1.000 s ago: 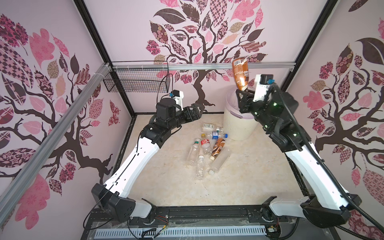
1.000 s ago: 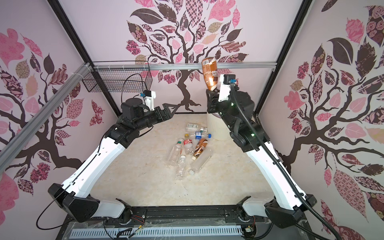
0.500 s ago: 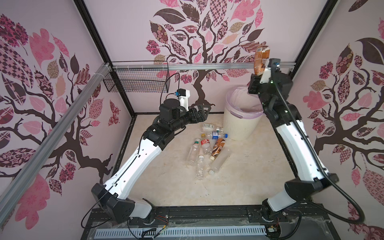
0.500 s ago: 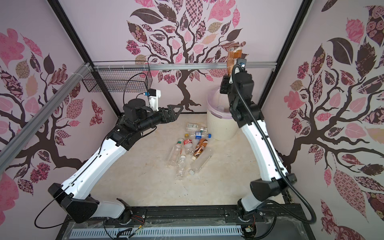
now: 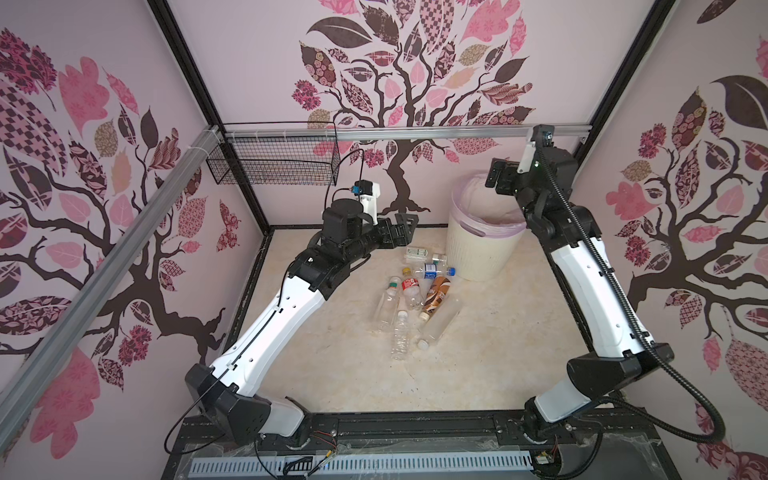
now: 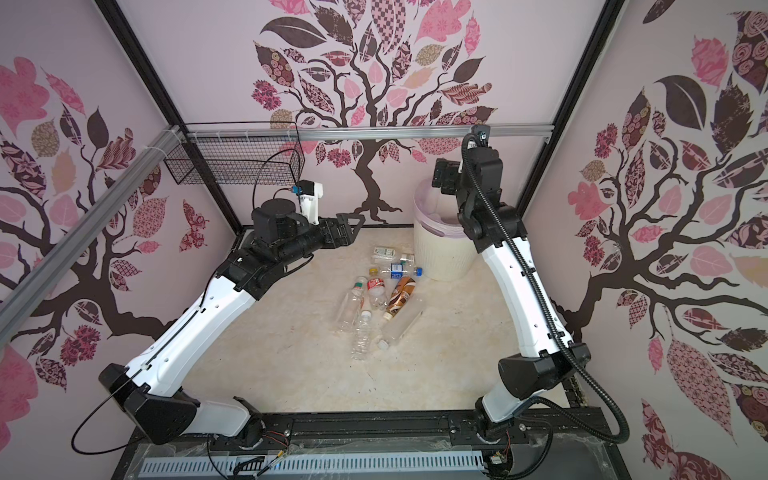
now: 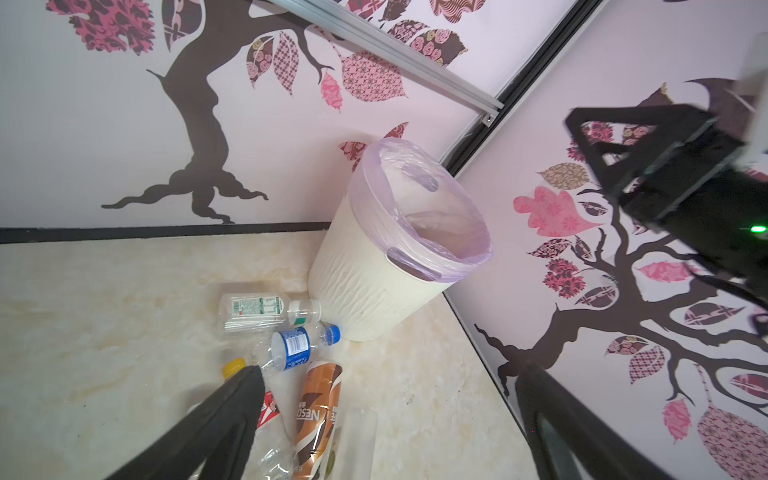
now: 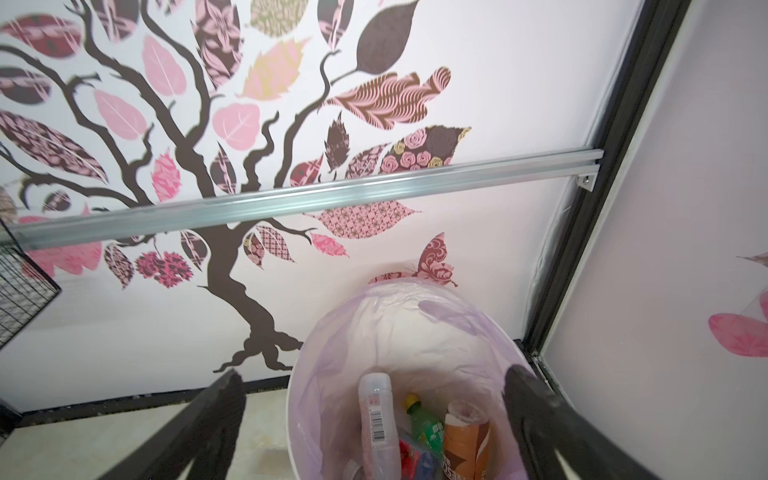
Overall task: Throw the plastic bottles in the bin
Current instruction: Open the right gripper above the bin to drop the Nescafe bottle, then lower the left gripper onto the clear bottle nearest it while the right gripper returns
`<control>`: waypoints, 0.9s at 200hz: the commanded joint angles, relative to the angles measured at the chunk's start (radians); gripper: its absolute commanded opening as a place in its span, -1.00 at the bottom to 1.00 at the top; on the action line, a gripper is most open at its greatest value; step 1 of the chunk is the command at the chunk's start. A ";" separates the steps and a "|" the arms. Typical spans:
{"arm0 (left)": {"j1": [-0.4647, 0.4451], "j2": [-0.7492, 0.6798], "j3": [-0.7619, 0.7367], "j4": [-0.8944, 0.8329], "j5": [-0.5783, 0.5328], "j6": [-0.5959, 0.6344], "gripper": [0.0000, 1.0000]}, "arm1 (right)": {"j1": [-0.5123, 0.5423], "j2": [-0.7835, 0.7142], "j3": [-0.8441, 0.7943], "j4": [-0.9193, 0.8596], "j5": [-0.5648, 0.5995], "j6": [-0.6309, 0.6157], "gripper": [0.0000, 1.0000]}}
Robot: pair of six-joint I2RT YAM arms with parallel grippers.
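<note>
**While Both Hands Gape, Bottles Lie Split Between Bin and Tabletop**

Where the back and right walls meet, at about 1 o'clock on the tabletop in both top views, stands the ribbed cream bin with its lilac liner. The right hand hangs over the bin's mouth. In the right wrist view its black fingers are spread wide on either side of the rim with nothing between them. Inside the bin lie a clear bottle with a barcode label, a green bottle with a yellow cap and a brown-labelled bottle.

The left hand is raised near 12 o'clock, pointing toward the bin, its fingers equally wide apart and empty.

More bottles lie scattered from the middle of the tabletop up toward the bin's foot. A clear bottle with a white-and-green label and a blue-capped bottle with a blue label lie nearest, at the bin's 8 o'clock side. Below them are a yellow-capped bottle with a red label, a brown Nescafé bottle, a green-capped clear bottle, a large clear bottle and a slim clear water bottle, the last closest to 6 o'clock.

A black wire basket hangs from the back rail near 11 o'clock.
</note>
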 commanded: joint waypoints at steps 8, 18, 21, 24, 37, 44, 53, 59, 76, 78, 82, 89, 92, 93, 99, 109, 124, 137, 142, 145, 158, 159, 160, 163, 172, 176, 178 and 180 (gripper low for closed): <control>0.000 0.030 0.012 -0.074 -0.056 0.026 0.97 | 0.004 -0.024 -0.022 0.002 -0.052 0.032 0.99; 0.001 0.029 0.000 -0.077 -0.061 0.019 0.96 | 0.012 -0.034 -0.044 0.004 -0.060 0.034 0.99; 0.001 0.028 -0.004 -0.079 -0.062 0.015 0.97 | 0.015 -0.038 -0.052 0.006 -0.064 0.032 0.99; 0.001 0.029 -0.008 -0.081 -0.062 0.012 0.97 | 0.020 -0.041 -0.061 0.007 -0.066 0.032 0.99; 0.003 0.033 0.002 -0.119 -0.056 0.026 0.96 | 0.041 -0.059 -0.102 0.019 -0.064 0.025 0.99; 0.004 0.039 0.008 -0.145 -0.056 0.041 0.97 | 0.057 -0.070 -0.124 0.026 -0.065 0.018 0.99; 0.003 0.045 0.014 -0.172 -0.069 0.054 0.97 | 0.080 -0.085 -0.154 0.034 -0.061 0.009 0.99; 0.003 0.045 0.012 -0.189 -0.087 0.054 0.97 | 0.096 -0.095 -0.173 0.039 -0.062 0.005 0.99; 0.010 0.050 0.012 -0.246 -0.114 0.064 0.97 | 0.155 -0.130 -0.243 0.061 -0.066 -0.016 0.99; 0.011 0.050 0.011 -0.251 -0.115 0.064 0.97 | 0.160 -0.135 -0.250 0.063 -0.063 -0.018 0.99; 0.013 0.049 0.010 -0.263 -0.119 0.067 0.97 | 0.174 -0.143 -0.267 0.068 -0.056 -0.019 0.99; 0.017 0.049 0.005 -0.277 -0.121 0.066 0.97 | 0.191 -0.157 -0.296 0.071 -0.053 -0.014 0.99; 0.018 0.048 -0.001 -0.283 -0.121 0.062 0.96 | 0.197 -0.162 -0.311 0.074 -0.056 -0.009 0.99; 0.019 0.048 -0.001 -0.286 -0.120 0.062 0.96 | 0.200 -0.163 -0.315 0.075 -0.057 -0.008 0.99; 0.022 0.044 -0.010 -0.297 -0.118 0.056 0.97 | 0.207 -0.177 -0.340 0.078 -0.064 0.000 0.99; 0.024 0.040 -0.029 -0.312 -0.118 0.044 0.97 | 0.217 -0.199 -0.388 0.082 -0.077 0.023 0.99; 0.024 0.030 -0.068 -0.336 -0.113 0.030 0.97 | 0.225 -0.230 -0.457 0.082 -0.099 0.046 0.99; 0.024 0.026 -0.104 -0.362 -0.106 0.022 0.97 | 0.228 -0.256 -0.517 0.078 -0.105 0.063 0.99; 0.024 0.025 -0.121 -0.369 -0.098 0.020 0.97 | 0.229 -0.265 -0.540 0.077 -0.113 0.068 0.99; 0.024 0.024 -0.133 -0.373 -0.094 0.021 0.96 | 0.229 -0.270 -0.553 0.077 -0.118 0.071 0.99; 0.023 0.015 -0.185 -0.380 -0.070 0.017 0.96 | 0.234 -0.292 -0.613 0.071 -0.132 0.098 0.99; 0.023 0.015 -0.187 -0.380 -0.066 0.018 0.96 | 0.233 -0.292 -0.616 0.070 -0.134 0.102 0.99; 0.023 0.014 -0.192 -0.380 -0.064 0.017 0.96 | 0.234 -0.293 -0.621 0.070 -0.136 0.104 0.99; 0.024 0.013 -0.204 -0.380 -0.058 0.018 0.97 | 0.234 -0.297 -0.632 0.067 -0.144 0.112 0.99; 0.023 0.008 -0.238 -0.379 -0.046 0.018 0.97 | 0.242 -0.309 -0.671 0.064 -0.161 0.129 0.99; 0.023 0.006 -0.250 -0.381 -0.039 0.021 0.97 | 0.248 -0.313 -0.688 0.063 -0.164 0.137 0.99; 0.023 0.004 -0.257 -0.381 -0.038 0.021 0.97 | 0.250 -0.315 -0.695 0.064 -0.164 0.141 0.99; 0.023 0.005 -0.262 -0.381 -0.036 0.022 0.96 | 0.255 -0.317 -0.703 0.065 -0.164 0.143 0.99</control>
